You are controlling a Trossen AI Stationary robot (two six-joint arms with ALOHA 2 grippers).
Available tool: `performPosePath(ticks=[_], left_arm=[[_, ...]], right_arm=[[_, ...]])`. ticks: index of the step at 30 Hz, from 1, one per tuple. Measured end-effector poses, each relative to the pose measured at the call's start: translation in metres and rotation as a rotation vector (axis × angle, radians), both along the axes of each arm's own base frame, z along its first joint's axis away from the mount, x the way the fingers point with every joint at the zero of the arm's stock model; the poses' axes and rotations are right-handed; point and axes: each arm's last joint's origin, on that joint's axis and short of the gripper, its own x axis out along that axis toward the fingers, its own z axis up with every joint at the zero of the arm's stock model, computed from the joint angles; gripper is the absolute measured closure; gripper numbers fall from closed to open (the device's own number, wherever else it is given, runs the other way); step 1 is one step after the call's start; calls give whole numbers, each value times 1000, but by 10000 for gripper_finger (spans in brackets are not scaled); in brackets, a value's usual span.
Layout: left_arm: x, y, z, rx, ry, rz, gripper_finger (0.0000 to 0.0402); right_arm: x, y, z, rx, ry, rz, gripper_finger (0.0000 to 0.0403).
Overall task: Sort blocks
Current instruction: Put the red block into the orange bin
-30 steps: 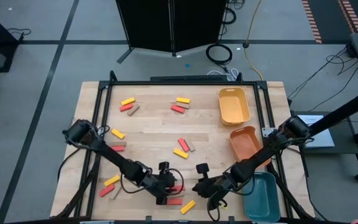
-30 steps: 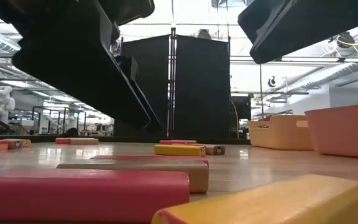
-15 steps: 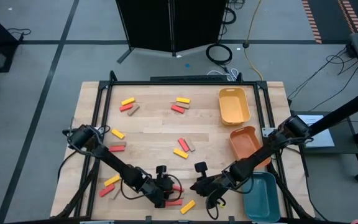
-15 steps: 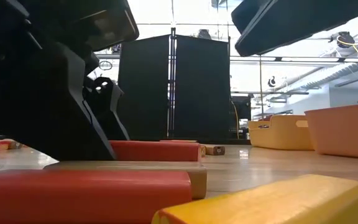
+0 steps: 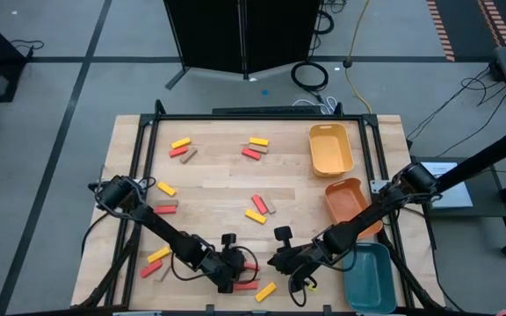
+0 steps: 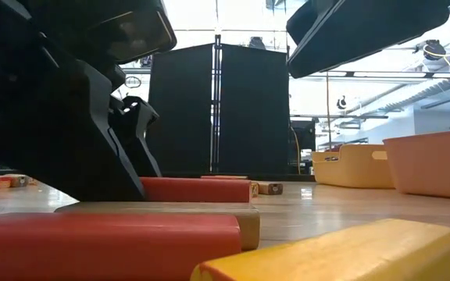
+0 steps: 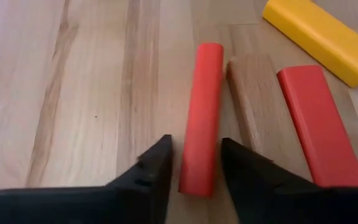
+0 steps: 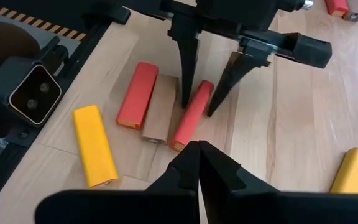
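Observation:
Near the table's near edge lie a tan block (image 7: 253, 106), a flat red block (image 7: 319, 124) and a yellow block (image 7: 319, 37). Beside them a second red block (image 7: 201, 118) stands on its narrow long side. My left gripper (image 7: 194, 155) is down at the table, open, with its fingers on either side of that block's end (image 8: 197, 93). My right gripper (image 8: 197, 152) is shut, touches nothing and hovers above the table just right of this group (image 5: 275, 261). Other red, yellow and tan blocks lie scattered over the table. My left gripper comes slanting down from the table's left side, its fingers lying along the red block. One finger (image 7: 241, 165) lies against the block's long side near its end (image 7: 213, 168). The other finger (image 7: 157, 162) stands a little off it. The block rests on the table on its narrow side.
Yellow tray (image 5: 330, 149), orange tray (image 5: 348, 200) and teal tray (image 5: 372, 276) line the table's right side. Block groups lie far left (image 5: 180, 147), far middle (image 5: 255, 147), mid-table (image 5: 260, 209) and at the left (image 5: 155, 262).
My left gripper has come down to the table over the red block. That block lay flat behind the tan one and now stands tipped up on its narrow side. My right gripper has drifted slightly toward the table's left.

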Motion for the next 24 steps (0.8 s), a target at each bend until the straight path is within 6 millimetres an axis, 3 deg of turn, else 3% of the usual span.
performPosePath(ticks=[4, 9, 13, 18, 24], left_arm=[[1, 2, 3, -13, -5, -3, 366], [3, 6, 15, -7, -29, -34, 366], [9, 19, 31, 34, -83, -28, 360], [30, 56, 43, 125, -146, 22, 356], [66, 125, 48, 160, -267, 91, 354]], right_arm=[[0, 0, 0, -2, 2, 1, 403], [-4, -3, 3, -17, 25, 0, 403], [-12, -6, 18, -2, 31, -11, 403], [-28, -5, 41, -18, -24, -60, 403], [-50, 6, 61, -42, -96, -64, 403]])
